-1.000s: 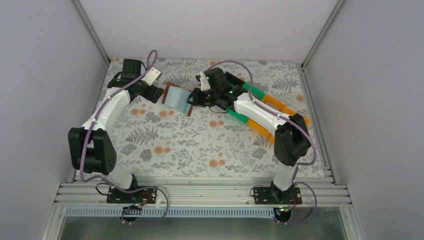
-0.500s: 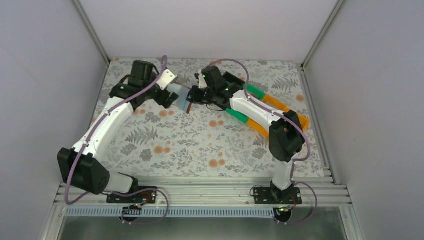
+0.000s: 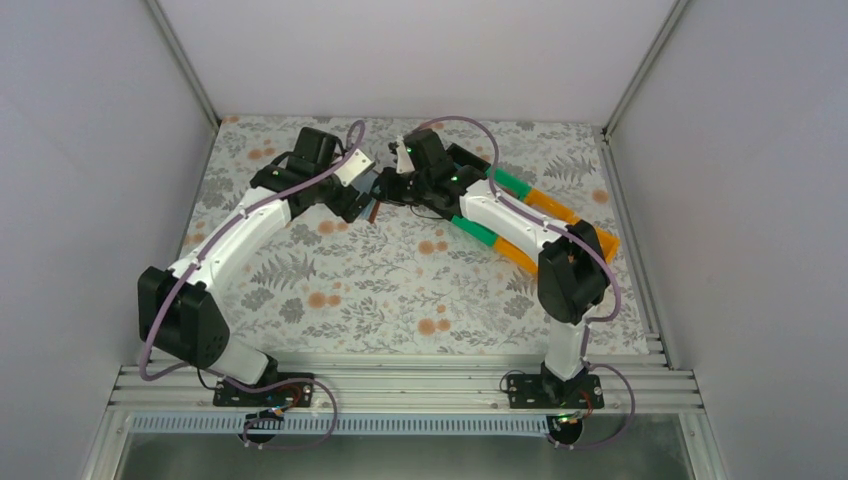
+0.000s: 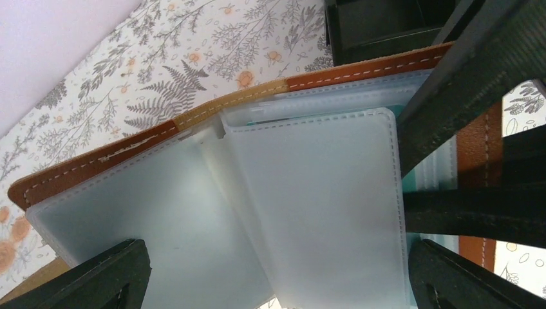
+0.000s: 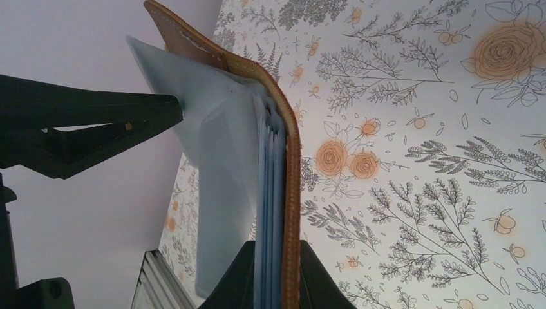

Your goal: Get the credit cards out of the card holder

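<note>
The card holder is held open off the table, its brown stitched edge on top and its pale slotted inside facing my left wrist camera. A teal credit card edge peeks out beside the pale pocket; the other credit cards are hidden. My right gripper is shut on one flap, seen edge-on as brown leather over blue-grey layers. My left gripper is open, with its fingers on either side of the pale inside and not touching it. From above, the left gripper and right gripper meet over a brown sliver of the holder.
Black, green and orange bins lie in a diagonal row behind my right arm. The black bin also shows just beyond the holder. A flowered cloth covers the table, with walls close on three sides.
My left arm has swung right and forward onto the card holder, now covering its pale inside from above. The right gripper keeps its hold on the flap.
</note>
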`<state>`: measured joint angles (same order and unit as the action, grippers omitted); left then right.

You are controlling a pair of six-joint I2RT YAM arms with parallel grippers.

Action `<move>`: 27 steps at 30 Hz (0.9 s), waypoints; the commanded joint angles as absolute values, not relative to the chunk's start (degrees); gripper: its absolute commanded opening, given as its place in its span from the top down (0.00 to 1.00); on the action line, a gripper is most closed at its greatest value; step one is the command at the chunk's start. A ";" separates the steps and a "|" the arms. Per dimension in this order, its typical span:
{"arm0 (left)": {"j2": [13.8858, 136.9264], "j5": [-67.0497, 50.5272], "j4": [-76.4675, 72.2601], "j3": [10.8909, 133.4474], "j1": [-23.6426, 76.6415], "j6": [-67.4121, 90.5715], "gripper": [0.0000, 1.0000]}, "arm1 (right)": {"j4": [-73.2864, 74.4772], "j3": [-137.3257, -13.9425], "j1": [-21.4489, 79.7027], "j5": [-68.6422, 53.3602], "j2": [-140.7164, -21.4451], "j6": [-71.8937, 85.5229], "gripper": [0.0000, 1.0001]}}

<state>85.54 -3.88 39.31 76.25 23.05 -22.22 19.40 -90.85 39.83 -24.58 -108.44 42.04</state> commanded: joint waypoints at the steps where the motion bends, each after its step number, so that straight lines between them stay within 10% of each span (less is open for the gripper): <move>1: 86.36 -3.19 37.40 76.87 23.19 -21.33 0.00 | 16.44 -91.77 40.25 -26.49 -108.22 42.67 0.96; 11: 86.84 7.16 32.47 74.69 22.08 -23.31 0.00 | 16.79 -91.24 40.39 -27.44 -107.06 41.91 0.96; 27: 83.81 -21.43 41.39 77.48 10.65 -27.48 0.00 | 19.05 -89.01 40.34 -31.03 -101.52 32.02 0.96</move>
<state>86.87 -12.32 37.54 75.64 12.67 -24.23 19.27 -89.17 39.90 -27.77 -106.15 37.43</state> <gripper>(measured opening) 0.999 0.107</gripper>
